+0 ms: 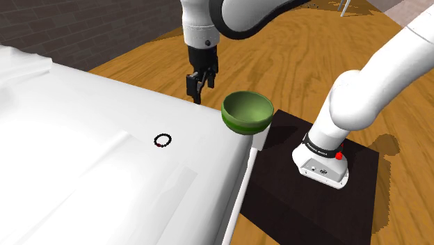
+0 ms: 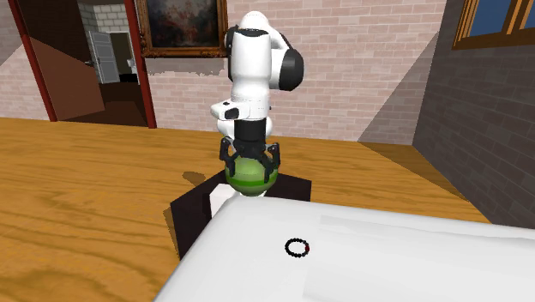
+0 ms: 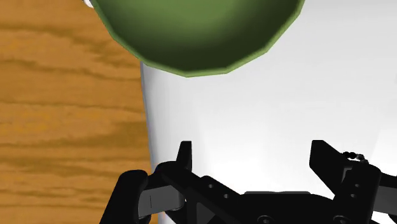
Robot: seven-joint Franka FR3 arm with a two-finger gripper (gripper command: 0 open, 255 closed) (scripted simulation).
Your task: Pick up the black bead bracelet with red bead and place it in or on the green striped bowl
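A small ring of black beads with one red bead, the bracelet, lies flat on the white surface. The green bowl sits at the surface's corner nearest the stand, upright and empty. My gripper hangs open above the surface's far edge, just to the shoulder view's left of the bowl and well apart from the bracelet. Nothing is between the fingers. A few dark beads peep out beside the other finger.
The white surface drops off to the wooden floor behind the gripper. The black stand with the arm's base is close beside the bowl. A brick wall, a painting and a doorway stand far behind.
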